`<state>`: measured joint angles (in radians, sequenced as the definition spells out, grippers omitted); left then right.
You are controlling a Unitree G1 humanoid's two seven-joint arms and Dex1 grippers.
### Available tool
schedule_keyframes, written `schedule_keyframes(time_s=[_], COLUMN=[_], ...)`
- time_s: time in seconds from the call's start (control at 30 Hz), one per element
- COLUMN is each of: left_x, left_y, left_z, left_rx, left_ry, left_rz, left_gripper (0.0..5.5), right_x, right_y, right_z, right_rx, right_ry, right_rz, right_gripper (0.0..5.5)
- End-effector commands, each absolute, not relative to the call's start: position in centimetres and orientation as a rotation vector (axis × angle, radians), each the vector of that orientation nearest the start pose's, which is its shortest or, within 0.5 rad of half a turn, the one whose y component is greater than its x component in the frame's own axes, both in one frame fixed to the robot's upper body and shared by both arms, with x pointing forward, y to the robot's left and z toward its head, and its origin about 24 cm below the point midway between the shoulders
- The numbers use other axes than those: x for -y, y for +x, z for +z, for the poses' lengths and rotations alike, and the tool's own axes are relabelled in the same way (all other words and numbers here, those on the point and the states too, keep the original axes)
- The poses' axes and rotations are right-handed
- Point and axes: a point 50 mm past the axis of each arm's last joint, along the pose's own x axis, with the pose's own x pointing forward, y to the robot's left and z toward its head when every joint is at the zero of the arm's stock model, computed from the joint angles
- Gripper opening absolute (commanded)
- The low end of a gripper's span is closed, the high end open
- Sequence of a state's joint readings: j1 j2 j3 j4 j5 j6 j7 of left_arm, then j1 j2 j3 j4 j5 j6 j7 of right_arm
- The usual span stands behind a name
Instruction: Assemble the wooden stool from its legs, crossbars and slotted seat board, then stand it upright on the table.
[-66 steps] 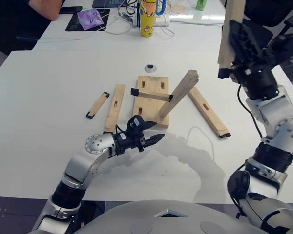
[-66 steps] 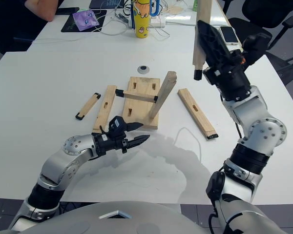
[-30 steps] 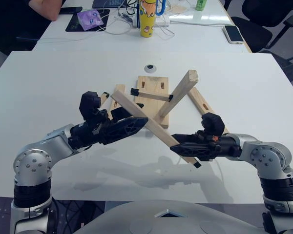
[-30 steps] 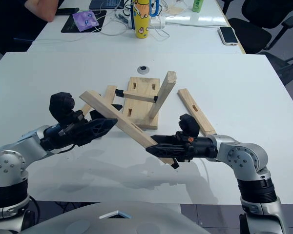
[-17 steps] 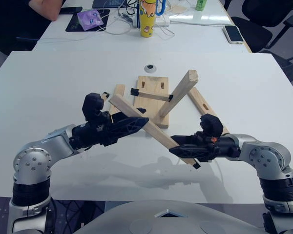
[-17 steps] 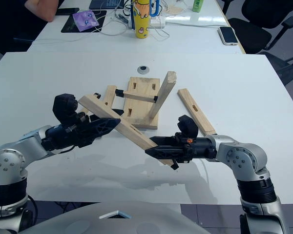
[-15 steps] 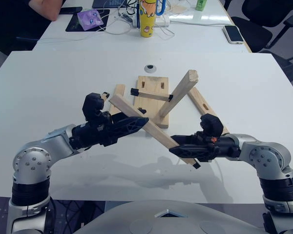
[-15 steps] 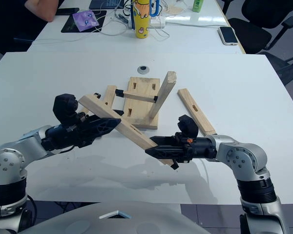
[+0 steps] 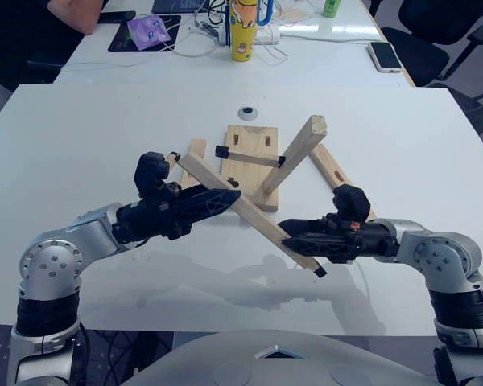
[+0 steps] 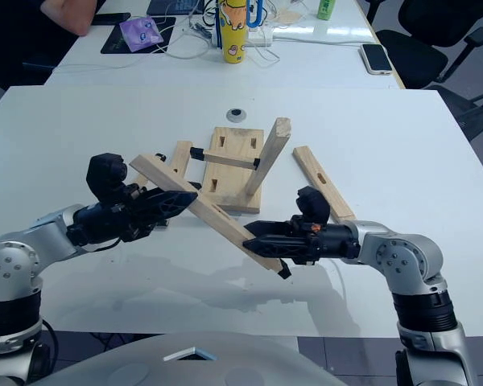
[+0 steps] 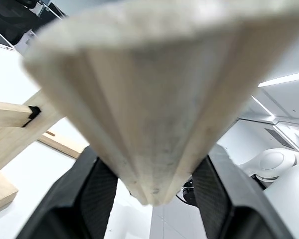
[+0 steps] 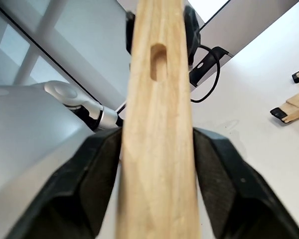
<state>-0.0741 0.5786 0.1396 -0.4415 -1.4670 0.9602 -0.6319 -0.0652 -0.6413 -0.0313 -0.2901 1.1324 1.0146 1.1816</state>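
**Held leg** (image 9: 253,217): hanging in the air at frame centre. It is running on a diagonal from upper left down to lower right, and its black-capped lower end is sitting well above the tabletop (image 9: 97,129). A mortise slot is showing on its face in the right wrist view.

**Left gripper** (image 9: 225,197): clenching the upper half of the held leg. Its dark fingers (image 11: 97,199) are pressing on both sides of the wood.

**Right gripper** (image 9: 294,233): coming in from the right of the frame and clamping the lower half. Its fingers (image 12: 94,184) are flanking the wood in the same way. Both are gripping the one leg, apart along its length.

**Behind, upper centre:** the seat board (image 9: 253,137) is lying flat. A leaning leg (image 9: 296,154) is rising tilted from near its lower right corner, and a crossbar (image 9: 249,158) is joining it and reaching left over the board. A loose leg (image 9: 332,170) is lying just right of the board.

**Risks (judgement):**
- Two arms are sharing one rigid piece, so any mismatch between them is likely to twist the leg or make it slide in one grip.
- If one gripper lets go before the other is bearing the load, the free end could drop.
- The held leg is crossing just in front of the leaning leg, so a careless swing could knock that leg over.
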Motion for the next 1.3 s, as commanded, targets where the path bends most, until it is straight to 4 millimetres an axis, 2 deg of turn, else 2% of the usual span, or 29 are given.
schedule_keyframes(time_s=[0.03,0.13,0.3,0.4,0.47,0.67,0.9,1.07,1.13,1.23,1.3], left_x=[-17.5,-19.4,-21.5,-21.8,-21.8,-21.5,-21.3,-21.0,-20.8,-20.6,-20.7], left_y=[20.3,20.5,21.2,21.7,21.9,22.3,22.7,23.6,24.1,24.9,25.5], left_z=[15.0,15.4,16.9,17.3,17.4,17.3,16.5,15.7,16.3,17.3,18.0], left_rx=[-0.298,-0.281,-0.222,-0.207,-0.2,-0.195,-0.197,-0.171,-0.105,-0.029,0.011], left_ry=[-0.67,-0.636,-0.567,-0.53,-0.512,-0.505,-0.424,-0.288,-0.246,-0.154,-0.098], left_rz=[-1.238,-1.183,-1.124,-1.113,-1.105,-1.114,-1.041,-0.948,-0.918,-0.879,-0.868], left_gripper=[2.09,2.09,2.09,2.09,2.09,2.09,2.09,2.08,2.07,2.07,2.07], right_x=[19.0,19.2,16.9,16.9,16.6,14.7,19.0,20.0,19.3,16.0,13.5], right_y=[20.5,21.3,22.7,23.4,23.8,24.7,26.5,26.4,26.2,25.3,24.7], right_z=[10.9,8.8,3.5,1.8,1.1,0.0,1.2,2.2,2.8,4.4,5.0], right_rx=[-0.446,-0.479,-0.392,-0.344,-0.321,-0.273,-0.269,-0.247,-0.212,-0.139,-0.131], right_ry=[0.711,0.495,-0.174,-0.307,-0.329,-0.309,-0.45,-0.474,-0.383,-0.072,0.018], right_rz=[1.421,1.268,1.008,0.862,0.8,0.756,0.549,0.551,0.586,0.707,0.758], right_gripper=[3.22,3.41,3.41,3.41,3.41,3.41,3.41,3.41,3.41,3.14,2.83])
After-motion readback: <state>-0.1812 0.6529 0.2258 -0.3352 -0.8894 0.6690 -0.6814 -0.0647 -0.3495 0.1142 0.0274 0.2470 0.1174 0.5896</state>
